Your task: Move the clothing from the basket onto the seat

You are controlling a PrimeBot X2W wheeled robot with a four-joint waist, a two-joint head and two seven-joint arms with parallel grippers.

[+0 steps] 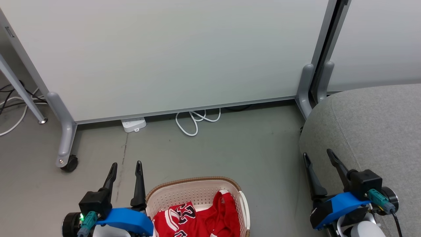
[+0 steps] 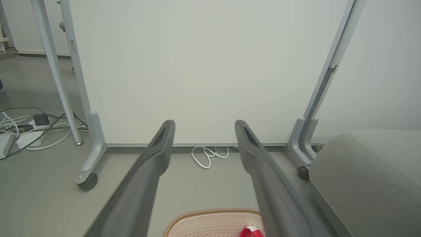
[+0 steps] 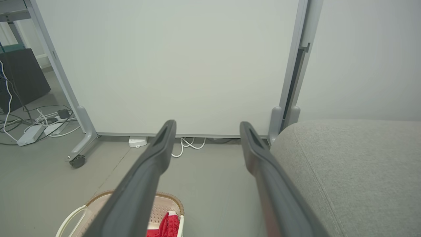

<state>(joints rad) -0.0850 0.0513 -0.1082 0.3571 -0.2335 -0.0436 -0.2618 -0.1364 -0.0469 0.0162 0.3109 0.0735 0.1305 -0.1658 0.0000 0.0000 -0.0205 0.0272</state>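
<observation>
Red sports clothing: thin synthetic jersey fabric, so I'd expect it to be light, limp and a bit slick. It has no stiffness and will drape and trail when lifted. Nothing fragile. It lies crumpled in the cream perforated plastic laundry basket, on the grey floor at the bottom centre of the head view. White/black trim and numerals face up on the near-left part. A bunched red fold climbs the far right wall, ending in a white edge near the rim. I can't tell where one garment ends and the other starts.

Grip advice: pinch a raised fold, not flat cloth. The bunch at the far right wall is the best handle. Go deep enough to get several layers, or the fabric will likely slip out. Lift high so the tail clears the brown rim. The basket looks light and may drag along if cloth snags on it.

Left pincer: fingers moderately spread, nothing between them. It hangs just beside the basket's left rim, tips pointing out over the floor past the basket, well apart from the cloth. The clothing sits to its right and nearer the robot than the tips. In the left wrist view the basket rim and a scrap of red show at the bottom edge, under the right finger.

Right pincer: also spread and empty, at the left edge of the grey fabric sofa seat, well apart from the basket. Contact with the seat is unclear.

The seat is right of the basket with a strip of floor between them, and no cloth is on the part in view. The white wheeled partition panel and white cable are beyond, clear of the work.
</observation>
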